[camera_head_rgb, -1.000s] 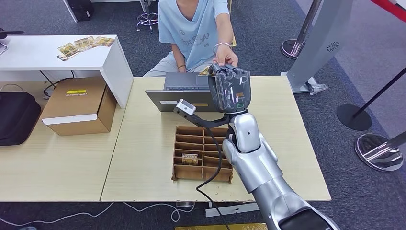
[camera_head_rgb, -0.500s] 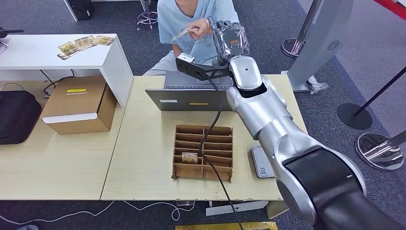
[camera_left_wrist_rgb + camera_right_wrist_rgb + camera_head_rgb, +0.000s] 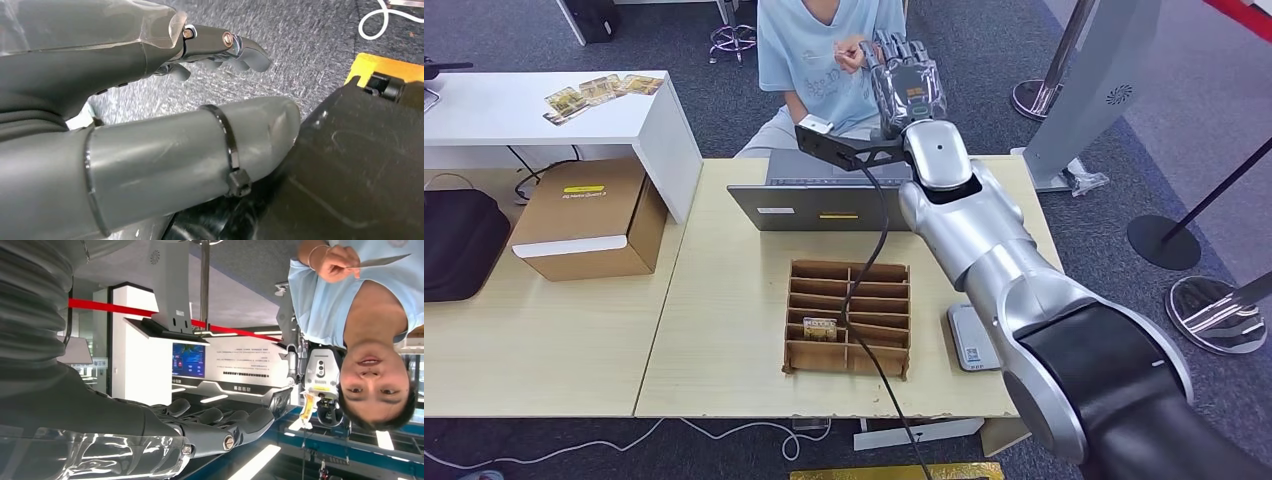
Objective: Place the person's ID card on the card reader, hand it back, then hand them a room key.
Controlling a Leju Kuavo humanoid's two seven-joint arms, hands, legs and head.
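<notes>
My right hand [image 3: 906,85] is raised high beyond the far table edge, fingers stretched out and empty, close to the seated person [image 3: 819,60]. In the right wrist view the same hand [image 3: 200,430] holds nothing. The person pinches a thin card [image 3: 380,261] in their own hand [image 3: 852,55], drawn in at their chest. The grey card reader [image 3: 972,338] lies flat on the table by my right arm. One room key card [image 3: 820,327] stands in a slot of the cardboard organizer [image 3: 894,300]. My left hand [image 3: 150,100] hangs over the carpet, fingers apart and empty.
A laptop [image 3: 819,195] sits at the far table edge in front of the person. A black cable runs from my right wrist across the organizer. A cardboard box [image 3: 589,220] and a white shelf [image 3: 544,110] with several cards stand to the left; stanchion bases on the right.
My right hand moved from over the laptop, where it met the person's hand at the card, staying at about the same height. The person took the card and pulled it back toward their chest.
</notes>
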